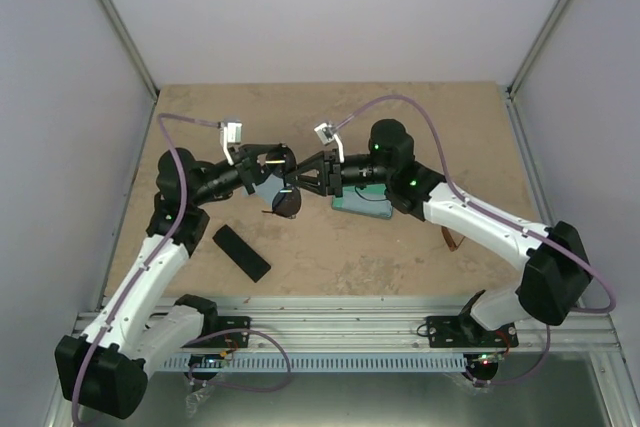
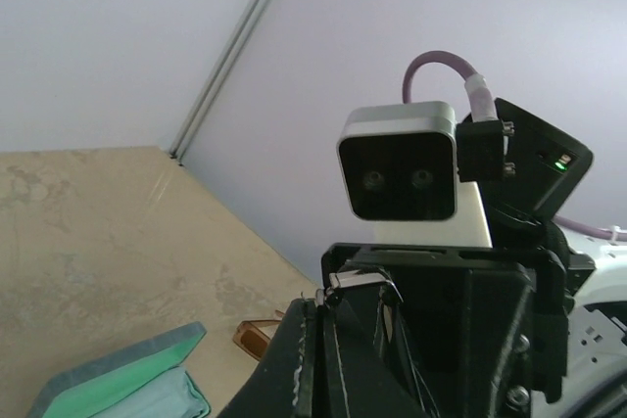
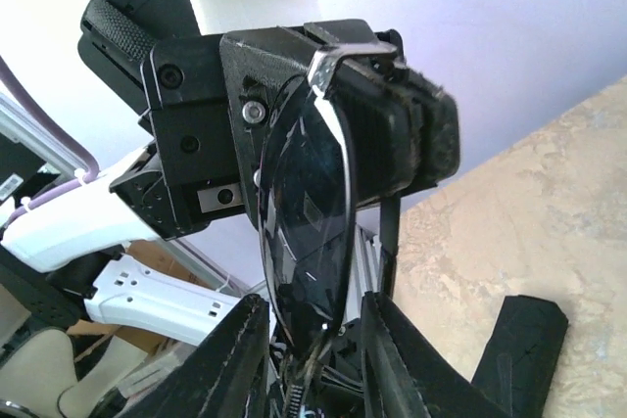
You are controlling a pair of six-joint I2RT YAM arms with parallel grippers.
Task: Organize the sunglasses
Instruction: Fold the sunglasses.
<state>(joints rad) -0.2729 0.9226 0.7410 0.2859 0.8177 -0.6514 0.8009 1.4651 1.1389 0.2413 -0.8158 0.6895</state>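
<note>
The left hand (image 1: pixel 282 179) was clamped on the top edge of the black pair (image 3: pixel 304 222), holding it up off the surface (image 1: pixel 400 257), beyond the black case (image 1: pixel 241 252) and a little to its right. The right hand (image 3: pixel 313 312) met it nose to nose, its fingers (image 3: pixel 240 359) apart, one on each side of the bridge between the lenses and seemingly not yet touching it. The handover looked risky. If the left hand let go before the right one closed, the pair would drop. A hard squeeze on the bridge could mark it or twist the thin frame, and any pull while both hands gripped could bend it. With the hands so close, a small misjudged move could knock them together. Well to the right of the black case lay an open teal case (image 2: pixel 118 379) with a cloth (image 2: pixel 162 400) inside, partly under the right arm. Farther from the black case again was the brown pair (image 2: pixel 253 333).
</note>
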